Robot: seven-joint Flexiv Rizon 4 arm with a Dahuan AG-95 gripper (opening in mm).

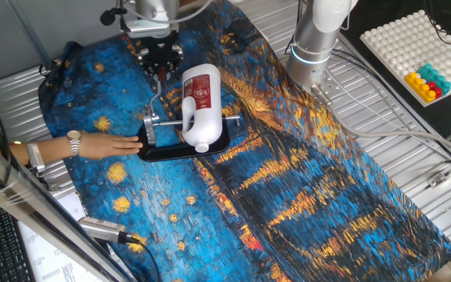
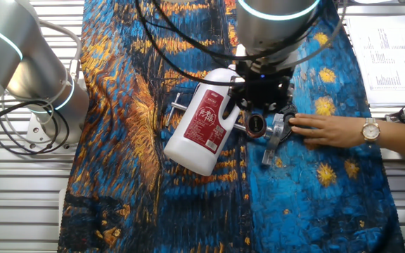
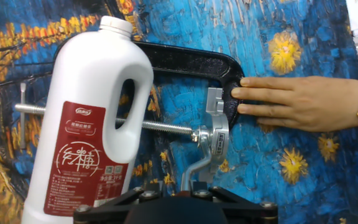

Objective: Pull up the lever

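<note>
The lever is a slim silver rod hinged to a silver bracket on the black fixture. It rises toward my gripper, whose fingers stand close on both sides of the reddish-brown knob. In one fixed view the gripper is above the fixture's left end and the lever slants down from it. The gripper looks shut on the knob. A white jug with a red label lies across the fixture and the threaded crossbar.
A person's hand with a wristwatch presses on the black fixture's end beside the bracket. A blue and orange patterned cloth covers the table. A second robot's base stands at the back. A white tray with coloured pieces is at the far right.
</note>
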